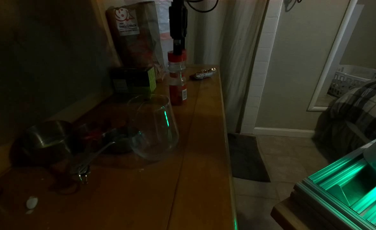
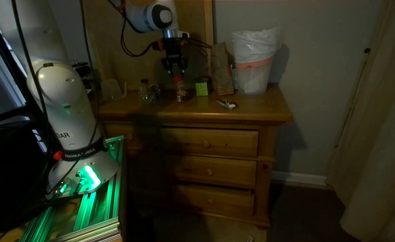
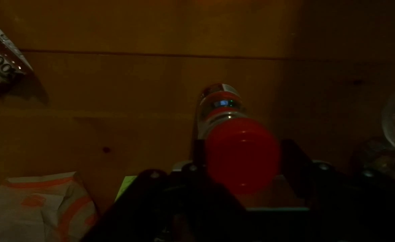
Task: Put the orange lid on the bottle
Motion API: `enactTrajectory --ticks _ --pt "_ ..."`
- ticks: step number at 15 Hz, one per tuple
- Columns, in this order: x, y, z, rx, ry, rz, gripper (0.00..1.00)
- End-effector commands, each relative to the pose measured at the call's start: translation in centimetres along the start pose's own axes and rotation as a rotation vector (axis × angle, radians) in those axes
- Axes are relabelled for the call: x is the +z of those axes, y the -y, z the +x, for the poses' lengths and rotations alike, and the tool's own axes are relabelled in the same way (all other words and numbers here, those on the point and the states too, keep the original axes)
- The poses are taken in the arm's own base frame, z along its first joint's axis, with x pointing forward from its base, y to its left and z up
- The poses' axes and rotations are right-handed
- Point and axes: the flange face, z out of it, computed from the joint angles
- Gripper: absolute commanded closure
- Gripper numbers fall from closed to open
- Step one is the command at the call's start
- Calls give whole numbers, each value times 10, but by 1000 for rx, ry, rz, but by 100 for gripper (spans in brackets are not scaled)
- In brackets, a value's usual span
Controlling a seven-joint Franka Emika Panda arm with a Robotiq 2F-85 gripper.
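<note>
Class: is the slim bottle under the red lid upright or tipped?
Upright: in both exterior views the bottle stands base-down on the dresser, neck up.

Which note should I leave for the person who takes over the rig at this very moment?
Gripper: pointing down, one jaw on each side of the orange lid; whether it grips firmly, I cannot tell.
Lid: at the top of the bottle, no gap visible between them.
Bottle: upright on the dresser top.
Done: lid placed on the bottle, it seems; full seating cannot be seen.
Left: probably check the seating, press or tighten if needed, then release and lift clear.
</note>
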Motion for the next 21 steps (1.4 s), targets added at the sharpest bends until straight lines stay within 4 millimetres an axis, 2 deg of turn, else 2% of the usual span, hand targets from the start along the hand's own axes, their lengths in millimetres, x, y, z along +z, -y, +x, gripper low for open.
enactTrajectory --ticks 1,21 --pt "0 -9 9 -9 -3 12 68" --pt "15 -18 8 6 24 45 68"
